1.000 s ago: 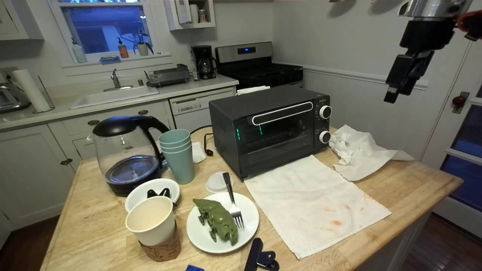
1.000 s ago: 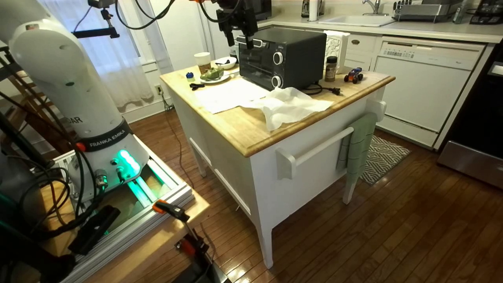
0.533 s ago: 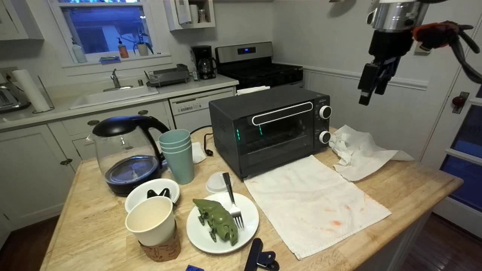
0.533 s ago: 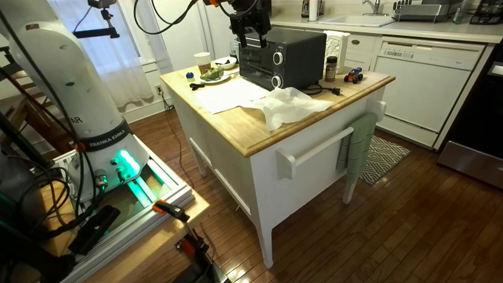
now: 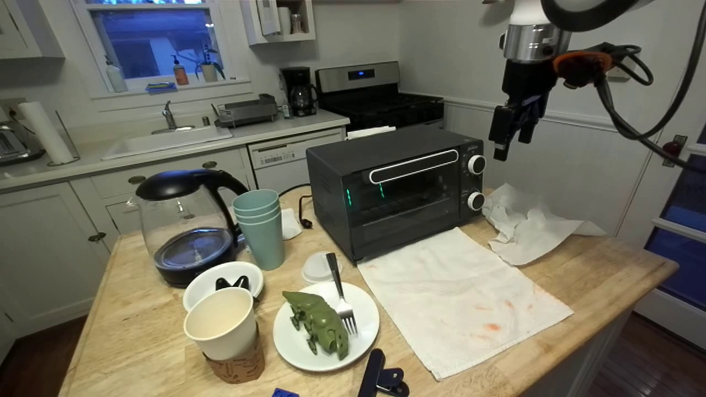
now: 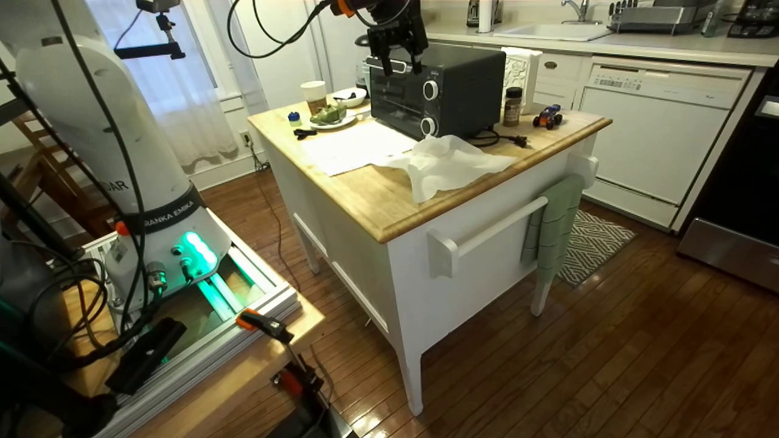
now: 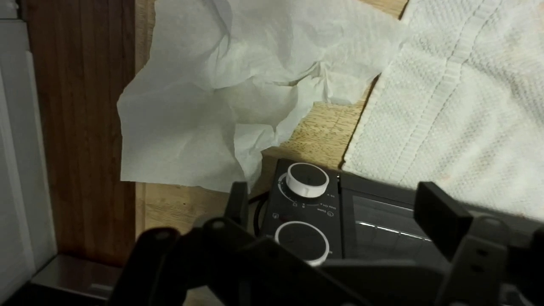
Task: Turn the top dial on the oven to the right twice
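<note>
The black toaster oven stands on the wooden island, with two white-rimmed dials on its front. The top dial and the lower dial show in both exterior views, also here for the top dial. In the wrist view the top dial is the one nearer the bottom edge, partly hidden by the gripper, with the lower dial above it. My gripper is open and empty, in the air in front of the dial side, apart from the oven. In the wrist view its fingers are wide apart.
A crumpled paper and a white towel lie in front of the oven. A plate with a green toy and fork, a paper cup, teal cups and a kettle stand on the island.
My gripper has moved closer to the oven's dial side, leftward and slightly down in an exterior view. It stays open. The oven and dials have not visibly moved.
</note>
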Robot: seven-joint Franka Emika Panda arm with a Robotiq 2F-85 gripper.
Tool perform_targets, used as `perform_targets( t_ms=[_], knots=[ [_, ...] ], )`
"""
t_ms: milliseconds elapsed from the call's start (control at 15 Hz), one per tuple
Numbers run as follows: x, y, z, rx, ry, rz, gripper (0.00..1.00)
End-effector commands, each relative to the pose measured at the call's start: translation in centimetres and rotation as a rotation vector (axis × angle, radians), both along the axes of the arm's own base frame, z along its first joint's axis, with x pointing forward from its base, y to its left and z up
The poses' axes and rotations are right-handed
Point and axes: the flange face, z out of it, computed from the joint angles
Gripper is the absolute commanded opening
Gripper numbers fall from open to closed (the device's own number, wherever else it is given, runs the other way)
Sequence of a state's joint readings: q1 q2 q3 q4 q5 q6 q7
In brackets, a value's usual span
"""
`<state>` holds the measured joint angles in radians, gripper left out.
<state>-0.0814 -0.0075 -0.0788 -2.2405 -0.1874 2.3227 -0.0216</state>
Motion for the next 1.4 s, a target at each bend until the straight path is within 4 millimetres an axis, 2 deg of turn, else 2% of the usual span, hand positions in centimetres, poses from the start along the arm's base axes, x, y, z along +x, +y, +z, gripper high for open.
perform_targets(
  t_ms=[0,733,1333],
  knots=[
    [1.9,0.7,-0.4,-0.03,-0.009,-0.04,1.0],
    [4.3,2.7,-2.0,-0.09,-0.04,-0.029,1.0],
    [5.1,4.0,-2.8,-0.102,-0.032,0.014,1.0]
  ],
)
